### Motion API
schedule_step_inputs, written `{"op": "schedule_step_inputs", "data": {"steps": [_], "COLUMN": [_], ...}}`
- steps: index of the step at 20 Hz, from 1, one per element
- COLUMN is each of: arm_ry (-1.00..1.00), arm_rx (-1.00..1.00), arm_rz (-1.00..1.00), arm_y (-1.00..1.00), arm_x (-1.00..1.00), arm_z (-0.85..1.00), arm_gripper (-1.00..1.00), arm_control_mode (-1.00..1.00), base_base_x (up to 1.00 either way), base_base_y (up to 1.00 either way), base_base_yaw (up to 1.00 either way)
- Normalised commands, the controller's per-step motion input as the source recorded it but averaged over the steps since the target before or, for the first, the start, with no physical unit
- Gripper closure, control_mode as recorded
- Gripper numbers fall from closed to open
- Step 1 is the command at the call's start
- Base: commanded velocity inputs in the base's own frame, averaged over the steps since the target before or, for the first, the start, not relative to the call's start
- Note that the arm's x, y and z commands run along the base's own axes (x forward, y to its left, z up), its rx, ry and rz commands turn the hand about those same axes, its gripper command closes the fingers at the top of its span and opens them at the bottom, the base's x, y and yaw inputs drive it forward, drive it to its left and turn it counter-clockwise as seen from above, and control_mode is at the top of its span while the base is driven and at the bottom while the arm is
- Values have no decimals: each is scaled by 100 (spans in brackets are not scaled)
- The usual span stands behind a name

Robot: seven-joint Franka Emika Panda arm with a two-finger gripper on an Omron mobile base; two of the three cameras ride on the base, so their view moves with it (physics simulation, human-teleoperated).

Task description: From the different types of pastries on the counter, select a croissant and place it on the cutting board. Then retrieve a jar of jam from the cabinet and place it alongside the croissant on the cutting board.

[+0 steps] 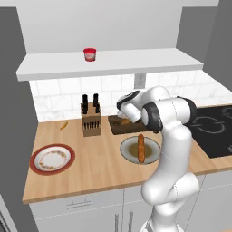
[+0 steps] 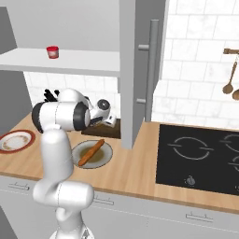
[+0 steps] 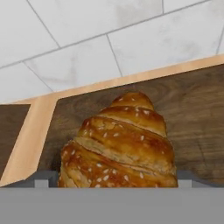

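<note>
The golden-brown croissant (image 3: 120,144) sits between my gripper's (image 3: 113,179) two finger tips, which press its sides, so the gripper is shut on it. It is low over the dark brown cutting board (image 3: 197,109), right by the tiled wall. From the base, my gripper (image 1: 123,118) reaches down to the cutting board (image 1: 118,129) beside the knife block. The small red jar of jam (image 1: 89,54) stands on the white cabinet shelf (image 1: 136,63) above. In the right base view the jar of jam (image 2: 52,52) is at the upper left and my gripper (image 2: 111,121) is over the cutting board (image 2: 100,132).
A long orange-brown bread stick (image 1: 141,147) lies on a grey plate (image 1: 129,152) in front of the board. The knife block (image 1: 90,120) stands left of it. A red-rimmed plate (image 1: 52,158) is at the counter's (image 1: 99,172) left. The black stove (image 2: 200,156) is to the right.
</note>
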Motion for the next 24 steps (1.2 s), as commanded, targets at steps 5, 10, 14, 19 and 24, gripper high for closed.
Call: {"op": "schedule_step_inputs", "data": {"steps": [5,10,14,19,24], "arm_ry": [5,3,8,1,7], "arm_rx": [0,0,0,0,-1], "arm_rz": [-5,-2,0,0,0], "arm_y": [0,-1,0,0,9], "arm_x": [59,39,-27,3,-21], "arm_z": [1,3,-22,-44,-27], "arm_gripper": [100,100,100,100,-100], "arm_control_mode": [-100,-100,-100,-100,-100], "base_base_x": [0,0,0,0,0], "base_base_y": [0,0,0,0,0], "base_base_yaw": [0,0,0,0,0]}}
